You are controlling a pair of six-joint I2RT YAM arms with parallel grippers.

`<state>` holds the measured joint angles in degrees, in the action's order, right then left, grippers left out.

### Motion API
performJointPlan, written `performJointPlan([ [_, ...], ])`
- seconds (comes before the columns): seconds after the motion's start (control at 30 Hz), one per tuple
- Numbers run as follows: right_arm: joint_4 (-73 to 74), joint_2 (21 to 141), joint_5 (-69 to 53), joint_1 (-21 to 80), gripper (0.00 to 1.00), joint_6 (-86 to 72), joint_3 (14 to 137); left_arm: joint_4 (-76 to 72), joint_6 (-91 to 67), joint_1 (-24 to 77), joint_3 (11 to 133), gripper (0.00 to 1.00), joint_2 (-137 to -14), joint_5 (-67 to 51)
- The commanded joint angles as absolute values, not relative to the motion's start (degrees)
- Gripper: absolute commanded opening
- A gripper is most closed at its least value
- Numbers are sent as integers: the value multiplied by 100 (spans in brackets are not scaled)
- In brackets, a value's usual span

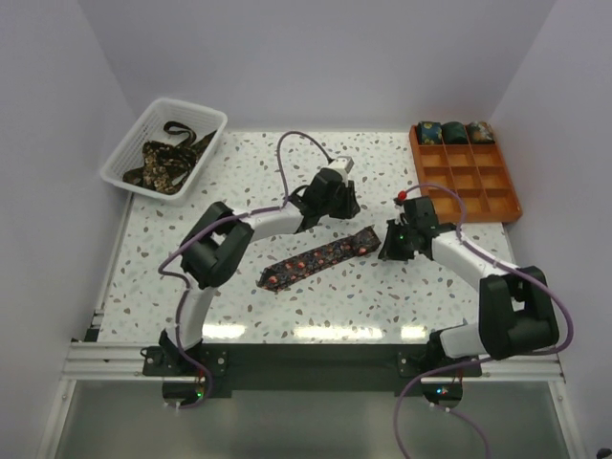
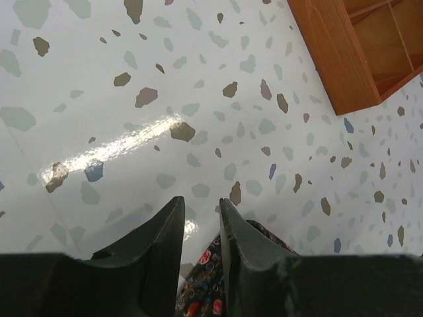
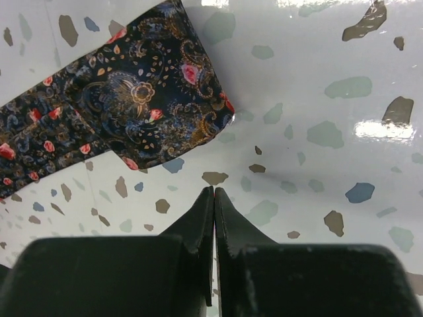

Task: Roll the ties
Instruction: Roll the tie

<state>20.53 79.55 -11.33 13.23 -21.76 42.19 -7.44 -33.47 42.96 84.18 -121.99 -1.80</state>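
- Right gripper (image 3: 213, 190) is pressing its jaws fully together, gripping nothing.
- Left gripper (image 2: 200, 201) is showing a narrow gap between its jaws, hovering over one end of the tie (image 2: 201, 297).
- Tie is lying flat on the table (image 2: 99, 99), just ahead of the right jaws.

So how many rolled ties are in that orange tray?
3, side by side in the far row of the tray: left roll, middle roll, right roll. None looks hidden.

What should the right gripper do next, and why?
Probably open the right gripper and ease it forward onto the tie's end: its jaws are shut on nothing, tips short of the fabric, so no grip to start rolling.
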Motion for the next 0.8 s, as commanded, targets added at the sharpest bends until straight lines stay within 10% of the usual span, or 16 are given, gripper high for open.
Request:
performJointPlan([
  [0.0, 1969, 8103, -1159, 1388, 0, -2144, 4377, -1344, -3085, 4359, 8868, 33, -12462, -316],
  [0.77, 1398, 8587, -1345, 1406, 0, -2364, 4210, -1345, -3305, 4517, 8947, 27, -13184, -378],
])
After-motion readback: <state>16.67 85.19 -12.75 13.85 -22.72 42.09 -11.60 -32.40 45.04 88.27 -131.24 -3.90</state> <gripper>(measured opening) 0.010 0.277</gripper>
